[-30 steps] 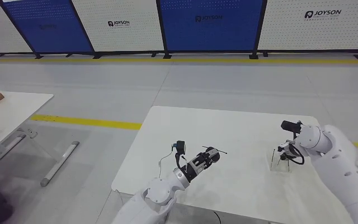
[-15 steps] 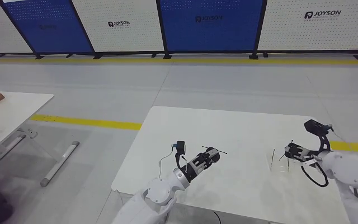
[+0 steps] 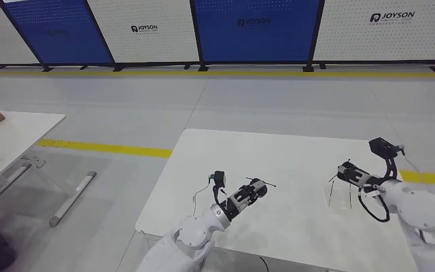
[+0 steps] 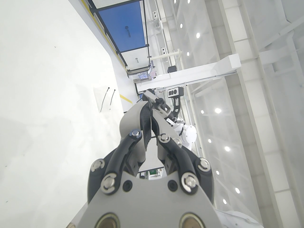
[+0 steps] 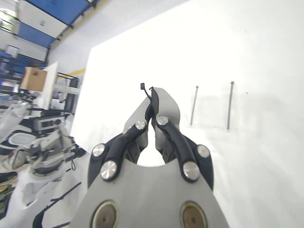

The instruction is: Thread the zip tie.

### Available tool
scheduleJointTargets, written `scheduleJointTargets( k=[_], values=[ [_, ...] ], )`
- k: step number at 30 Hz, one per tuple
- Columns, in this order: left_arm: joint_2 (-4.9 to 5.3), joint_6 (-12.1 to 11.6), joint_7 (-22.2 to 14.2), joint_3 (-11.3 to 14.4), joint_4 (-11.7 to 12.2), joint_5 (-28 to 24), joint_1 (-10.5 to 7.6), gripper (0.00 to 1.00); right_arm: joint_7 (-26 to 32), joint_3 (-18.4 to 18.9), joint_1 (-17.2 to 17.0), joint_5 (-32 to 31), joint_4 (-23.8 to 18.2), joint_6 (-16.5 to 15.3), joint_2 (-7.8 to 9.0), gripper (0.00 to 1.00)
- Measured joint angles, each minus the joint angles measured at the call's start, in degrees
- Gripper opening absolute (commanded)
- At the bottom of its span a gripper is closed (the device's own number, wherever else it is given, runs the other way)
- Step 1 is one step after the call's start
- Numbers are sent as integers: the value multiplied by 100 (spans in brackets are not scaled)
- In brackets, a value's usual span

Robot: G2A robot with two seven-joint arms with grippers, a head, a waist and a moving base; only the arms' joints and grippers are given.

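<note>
1. Now the right gripper hangs above the far right part of the table, its fingers pressed together on a zip tie. An end shows on each side of the fingers, with the small square head sticking out past the fingertips, crosswise to the fingers.
2. The left gripper is raised over the near middle of the table, and its fingers are likewise clamped on a thin black strip. It looks like another tie or a tie's tail, though I cannot tell which. In the top view the strip runs out of the fingertips toward the right arm's side.
3. Two spare ties stand upright side by side in a small clear holder on the table, below and just beyond the right gripper, touched by nothing.
4. The key relation is that the two held pieces are well apart, with open table between them, and each has an end pointing roughly toward the other arm.
5. By my reading, threading needs the grippers brought together with tail and head lined up on one axis. The head opening is small, so a slight tilt would likely miss it.
</note>
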Motion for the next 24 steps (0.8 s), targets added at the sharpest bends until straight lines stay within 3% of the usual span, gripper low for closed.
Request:
scheduleJointTargets(
  k=[4, 24],
  values=[
    [0, 0, 0, 0, 0, 0, 0, 0, -237, -22, -197, 190, -435, -91, -22, 0],
    [0, 0, 0, 0, 0, 0, 0, 0, -224, -32, -195, 183, -442, -87, -22, 0]
  ],
)
